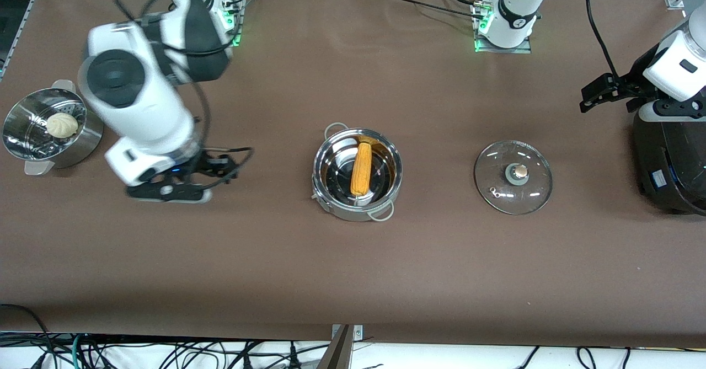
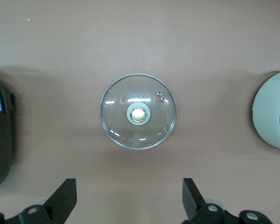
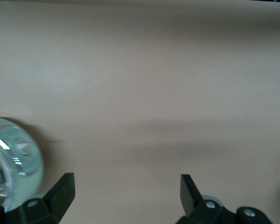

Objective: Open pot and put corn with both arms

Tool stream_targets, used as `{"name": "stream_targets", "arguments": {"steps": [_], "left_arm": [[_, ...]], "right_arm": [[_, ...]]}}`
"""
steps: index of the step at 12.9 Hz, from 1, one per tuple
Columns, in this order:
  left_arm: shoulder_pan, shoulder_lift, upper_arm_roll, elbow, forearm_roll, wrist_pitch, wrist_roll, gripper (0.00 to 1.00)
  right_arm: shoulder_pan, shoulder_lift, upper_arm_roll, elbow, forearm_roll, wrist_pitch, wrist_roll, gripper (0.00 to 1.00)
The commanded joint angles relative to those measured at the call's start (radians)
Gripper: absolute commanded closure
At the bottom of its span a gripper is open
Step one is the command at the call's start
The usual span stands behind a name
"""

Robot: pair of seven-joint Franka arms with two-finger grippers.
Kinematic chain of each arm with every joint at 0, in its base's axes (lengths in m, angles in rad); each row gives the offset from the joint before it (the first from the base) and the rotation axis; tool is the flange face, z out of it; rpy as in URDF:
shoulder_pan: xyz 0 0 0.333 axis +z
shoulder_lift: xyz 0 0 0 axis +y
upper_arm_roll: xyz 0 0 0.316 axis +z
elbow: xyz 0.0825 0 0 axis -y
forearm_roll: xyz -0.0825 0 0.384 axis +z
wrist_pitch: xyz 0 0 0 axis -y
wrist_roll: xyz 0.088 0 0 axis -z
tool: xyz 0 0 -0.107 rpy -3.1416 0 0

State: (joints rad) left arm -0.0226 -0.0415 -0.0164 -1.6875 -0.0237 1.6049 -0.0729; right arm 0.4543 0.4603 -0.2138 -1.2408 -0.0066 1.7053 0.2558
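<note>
corn (image 1: 362, 169) in open pot (image 1: 386, 184); lid (image 1: 513, 177) beside

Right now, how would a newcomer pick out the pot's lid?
Start at the steel pot mid-table, with the corn in it. Beside it, toward the left arm's end, the lid lies flat on the table. It is the only clear glass disc, with a small round knob.

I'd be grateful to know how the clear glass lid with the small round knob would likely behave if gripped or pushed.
The clear glass lid is probably fragile and slippery at its smooth rim. Lying flat on the brown table, it should slide rather than tip. Its small round knob looks the safest grip.
</note>
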Motion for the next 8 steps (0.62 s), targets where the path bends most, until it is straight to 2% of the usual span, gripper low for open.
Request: {"name": "stream_targets", "arguments": {"steps": [1,3,6,8], "left_arm": [[-0.01,0.04,0.0,0.077,0.028,-0.049,-0.002,0.0],[-0.01,0.084,0.0,0.143,0.028,-0.098,-0.004,0.0],[-0.008,0.094,0.0,0.152,0.028,-0.099,0.019,0.0],[-0.008,0.094,0.0,0.152,0.028,-0.099,0.041,0.0]], "right_arm": [[-0.1,-0.015,-0.035,-0.016,0.063,-0.059,-0.208,0.0],[-0.172,-0.051,-0.041,-0.019,0.071,-0.076,-0.298,0.0],[-0.239,-0.061,-0.059,-0.017,0.073,-0.163,-0.331,0.0],[-0.281,-0.118,-0.053,-0.09,0.074,-0.141,-0.331,0.0]]}}
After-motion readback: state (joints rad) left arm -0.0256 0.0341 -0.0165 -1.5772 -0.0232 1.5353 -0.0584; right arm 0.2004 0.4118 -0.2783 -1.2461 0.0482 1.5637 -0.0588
